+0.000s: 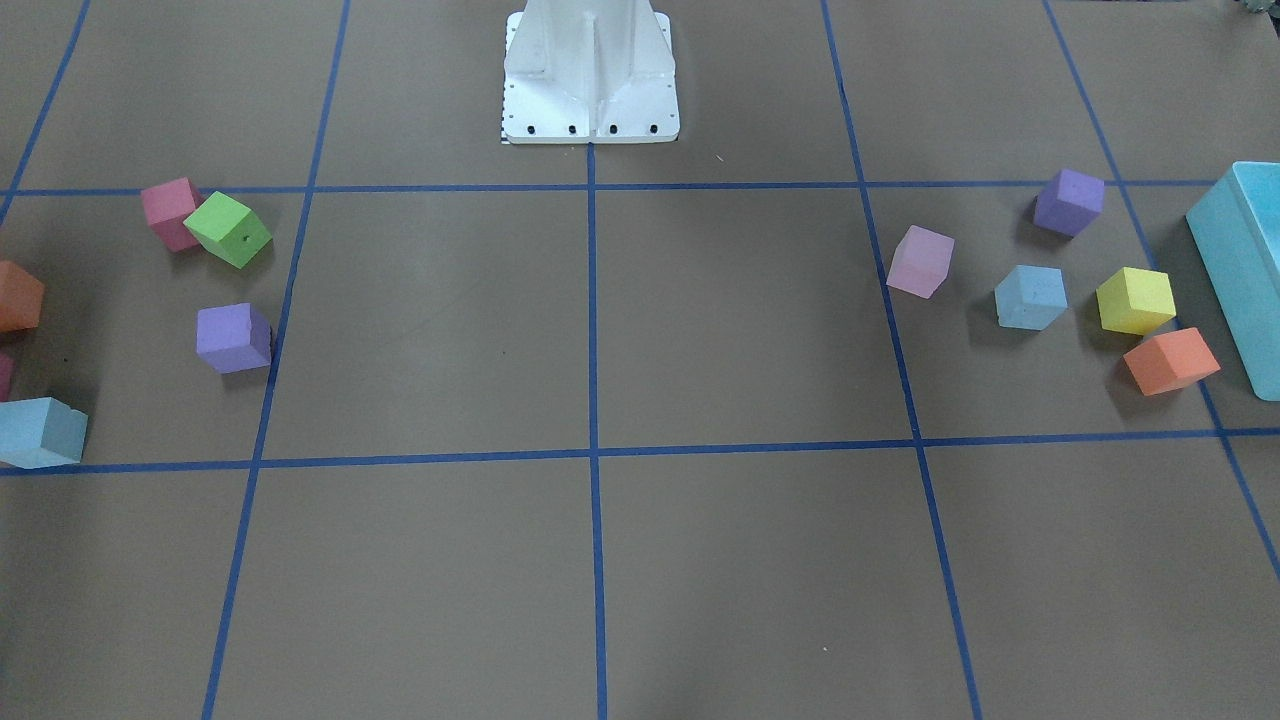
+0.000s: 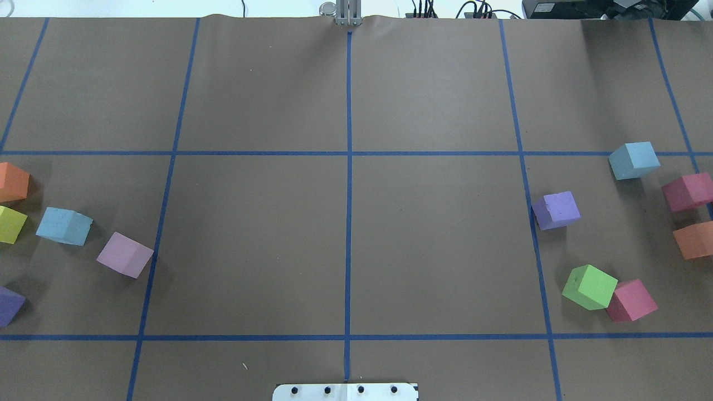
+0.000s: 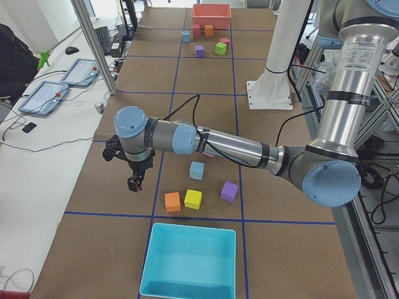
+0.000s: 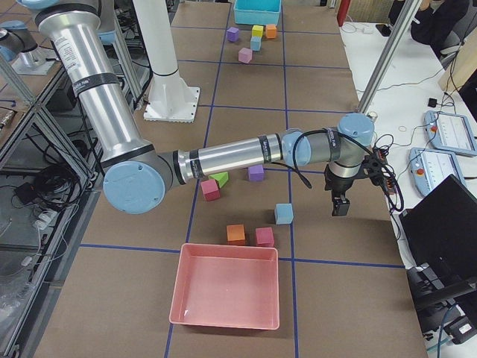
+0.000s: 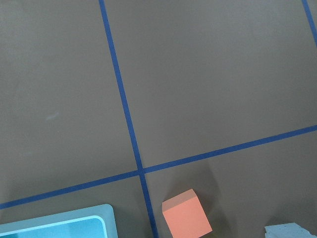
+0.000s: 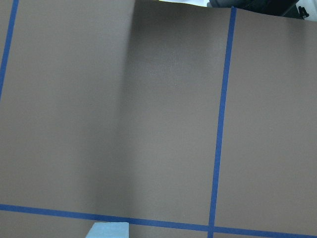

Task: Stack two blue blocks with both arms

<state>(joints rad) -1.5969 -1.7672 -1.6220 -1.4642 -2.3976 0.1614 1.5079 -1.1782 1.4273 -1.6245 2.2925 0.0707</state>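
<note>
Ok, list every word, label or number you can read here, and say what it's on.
No text can be read.
Sticker on the monitor: too small to read.
Tablets: screens too blurred to read.

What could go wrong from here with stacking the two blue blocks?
The left blue block sits close between a yellow block and a pink block, so a grasp may knock those. The right blue block lies at the table's other end, so one must travel far; a weak grip could drop it.
</note>
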